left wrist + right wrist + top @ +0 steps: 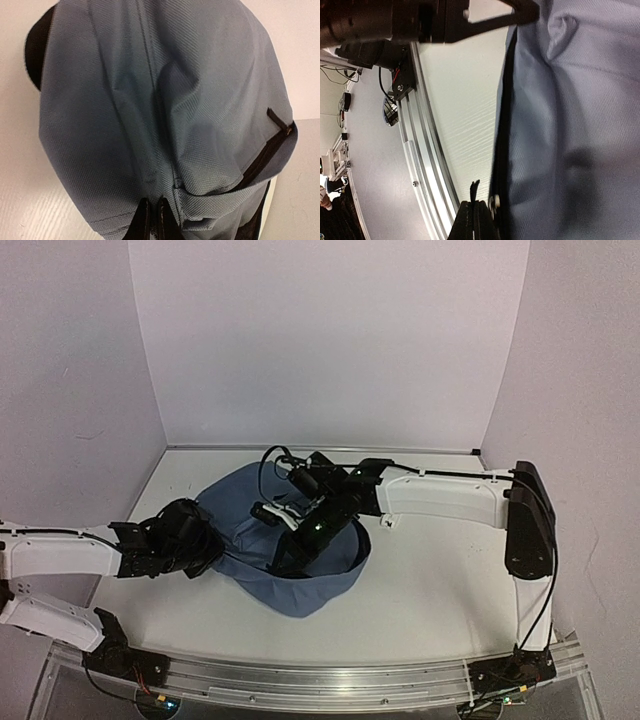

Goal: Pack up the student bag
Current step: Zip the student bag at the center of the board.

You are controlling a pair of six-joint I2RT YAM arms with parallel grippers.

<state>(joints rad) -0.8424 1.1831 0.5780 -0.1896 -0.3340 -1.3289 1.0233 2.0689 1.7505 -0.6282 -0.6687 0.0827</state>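
Shows the student bag (300, 592) lying rumpled near the middle of the white counter (430, 580), between the two arms, slate-blue cloth bunched up and a black band (357, 552) curving round its right side. Places the left end effector (208, 543) at the bag's left edge, arm extended low from the left. From that wrist, looks up a tall slope of blue weave, with a dark zip (262, 155) slanting along the right side and a small pull tab (279, 121) at its upper end. Shows both left fingers (144, 222) pressed close together at the bottom of the view, only a thin slit between, a seam (159, 150) of the cloth running straight down into them; pinched on the bag's fabric, by the look of it. Places the right end effector (287, 562) down on the bag's middle, arm stretched across from the right. From that wrist, shows the tips shut tight, with a thin black tab (474, 187) poking out between them, just beside the bag's dark edge (502, 125) and a small pale stud (494, 201); clamped on that tab at the bag's rim, as far as visible. Beyond the edge, bare counter and the metal rail (427, 165) along the near side.
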